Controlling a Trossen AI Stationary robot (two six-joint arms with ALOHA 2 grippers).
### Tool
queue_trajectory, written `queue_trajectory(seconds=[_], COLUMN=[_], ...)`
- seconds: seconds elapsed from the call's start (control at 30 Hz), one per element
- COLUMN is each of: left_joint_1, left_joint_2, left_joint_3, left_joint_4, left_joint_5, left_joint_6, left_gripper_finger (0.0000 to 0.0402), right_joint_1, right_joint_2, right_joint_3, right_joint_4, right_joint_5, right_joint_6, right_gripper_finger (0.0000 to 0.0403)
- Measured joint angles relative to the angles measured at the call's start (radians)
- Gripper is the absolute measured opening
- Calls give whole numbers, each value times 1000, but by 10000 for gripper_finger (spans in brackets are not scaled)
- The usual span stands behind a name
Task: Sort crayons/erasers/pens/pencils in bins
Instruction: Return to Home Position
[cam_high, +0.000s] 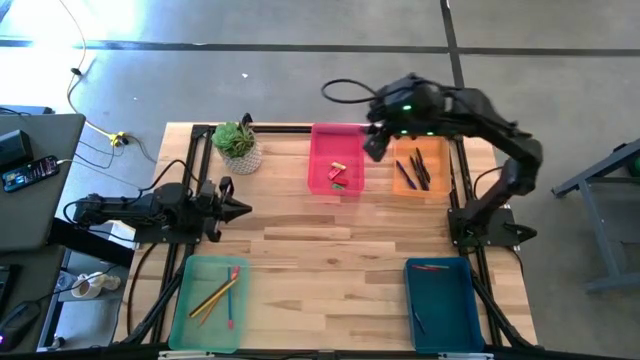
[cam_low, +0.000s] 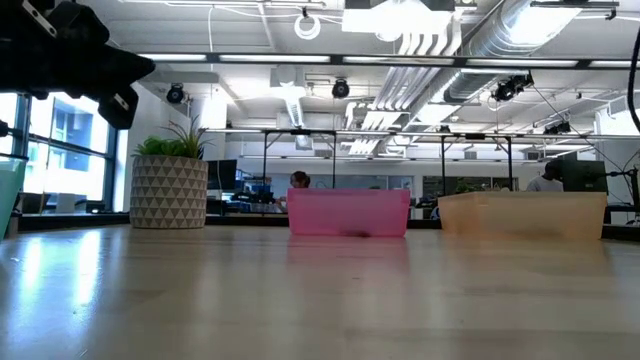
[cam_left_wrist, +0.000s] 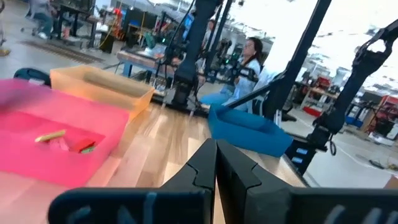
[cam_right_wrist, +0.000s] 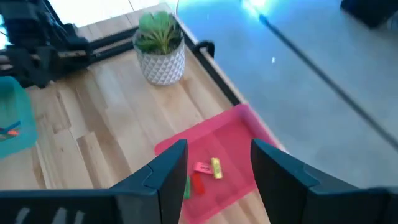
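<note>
The pink bin (cam_high: 337, 160) at the far middle holds the yellow, pink, red and green erasers (cam_right_wrist: 205, 171). The orange bin (cam_high: 420, 168) to its right holds dark pens. The light green bin (cam_high: 212, 290) at the near left holds yellow and red pencils. The teal-blue bin (cam_high: 441, 290) at the near right holds a red crayon and a dark one. My right gripper (cam_right_wrist: 214, 163) (cam_high: 376, 146) is open and empty, up in the air between the pink and orange bins. My left gripper (cam_left_wrist: 216, 158) is shut and empty at the table's left (cam_high: 237, 208).
A potted plant (cam_high: 237, 145) in a white patterned pot stands at the far left of the table. A black frame runs along the table's edges. The bare wooden tabletop (cam_high: 330, 250) lies between the four bins.
</note>
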Motion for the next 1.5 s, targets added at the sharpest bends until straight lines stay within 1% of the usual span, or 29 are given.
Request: queue_trajectory(seconds=[0.07, 0.2, 0.27, 0.33, 0.4, 0.57, 0.7, 0.8, 1.03, 1.13, 1.5], left_joint_1=[0, 0, 0, 0, 0, 0, 0, 0, 0, 0, 0], left_joint_2=[0, 0, 0, 1, 1, 1, 1, 1, 1, 1, 1], left_joint_3=[0, 0, 0, 0, 0, 0, 0, 0, 0, 0, 1], left_joint_4=[-29, -28, -29, -29, -29, -29, -29, -29, -29, -29, -29], left_joint_5=[-9, -18, -17, -17, -16, -16, -15, -14, -13, -13, -13], left_joint_6=[-2, -60, -59, -55, -53, -53, -52, -52, -52, -52, -52], left_gripper_finger=[0, 0, 0, 0, 1, 0, 3, 3, 3, 3, 3], right_joint_1=[0, -12, -17, -18, -17, 0, 20, 43, 97, 106, 108], right_joint_2=[-36, -107, -156, -223, -305, -522, -655, -740, -920, -988, -1181], right_joint_3=[0, -3, -46, -142, -286, -657, -874, -1008, -1318, -1432, -1742], right_joint_4=[1, -31, -42, -37, 3, 221, 371, 470, 730, 815, 1011], right_joint_5=[0, -8, -16, -17, -18, -62, -79, -95, -78, -78, -100], right_joint_6=[-46, -114, -120, -123, -108, -81, -81, -81, -79, -49, 44], right_gripper_finger=[167, 167, 167, 167, 167, 167, 167, 167, 167, 167, 167])
